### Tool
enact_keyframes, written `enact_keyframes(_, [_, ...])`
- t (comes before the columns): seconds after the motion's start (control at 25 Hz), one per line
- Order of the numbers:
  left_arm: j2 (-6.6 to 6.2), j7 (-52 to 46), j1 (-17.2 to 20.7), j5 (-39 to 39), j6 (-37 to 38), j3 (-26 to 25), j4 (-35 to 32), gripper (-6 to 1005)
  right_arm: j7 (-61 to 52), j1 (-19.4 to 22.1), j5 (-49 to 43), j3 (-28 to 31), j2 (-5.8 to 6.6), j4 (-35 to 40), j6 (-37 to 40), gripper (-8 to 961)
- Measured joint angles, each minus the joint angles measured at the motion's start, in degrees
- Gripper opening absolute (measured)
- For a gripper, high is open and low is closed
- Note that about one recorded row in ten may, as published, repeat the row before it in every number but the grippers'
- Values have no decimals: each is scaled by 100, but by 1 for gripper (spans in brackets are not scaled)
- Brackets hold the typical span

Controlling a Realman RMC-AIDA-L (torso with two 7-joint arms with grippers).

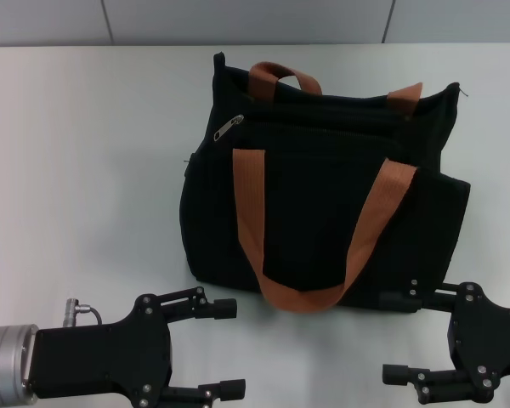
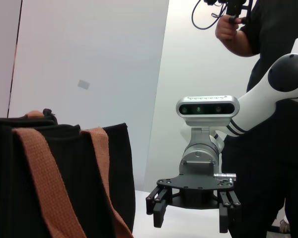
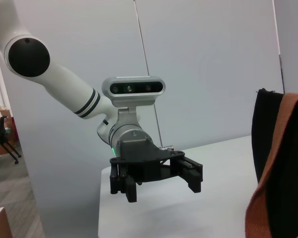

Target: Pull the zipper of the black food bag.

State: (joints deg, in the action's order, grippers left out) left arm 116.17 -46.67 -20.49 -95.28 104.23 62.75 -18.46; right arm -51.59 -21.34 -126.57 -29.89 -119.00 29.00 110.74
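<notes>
The black food bag (image 1: pixel 323 204) lies on the white table (image 1: pixel 85 170), its two rust-brown handles (image 1: pixel 248 212) on top. The small silver zipper pull (image 1: pixel 229 127) sits at the bag's far left, near its top edge. My left gripper (image 1: pixel 228 348) is open and empty at the near left, in front of the bag's near left corner. My right gripper (image 1: pixel 393 337) is open and empty at the near right, just in front of the bag's near edge. The left wrist view shows the bag (image 2: pixel 64 183) and the right gripper (image 2: pixel 193 210); the right wrist view shows the bag (image 3: pixel 278 163) and the left gripper (image 3: pixel 159 181).
A person in black (image 2: pixel 273 74) stands behind the right arm in the left wrist view, holding a device. Grey wall panels (image 1: pixel 238 21) run behind the table's far edge. Bare table surface lies to the left of the bag.
</notes>
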Motion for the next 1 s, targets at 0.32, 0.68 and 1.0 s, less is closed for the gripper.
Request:
enact_keyframes(0.32, [1,0,2,0,19,0,0,817,0,-1,0,-8,0,0,-1,787])
enact_keyframes(0.68, [-5,0,1,0,27,0,0,817,0,-16,0,-8,0,0,0,788])
enact_keyframes(1.0, [-7,0,5,0,44,0,0,818,0,-19,0,-9,0,0,0,788])
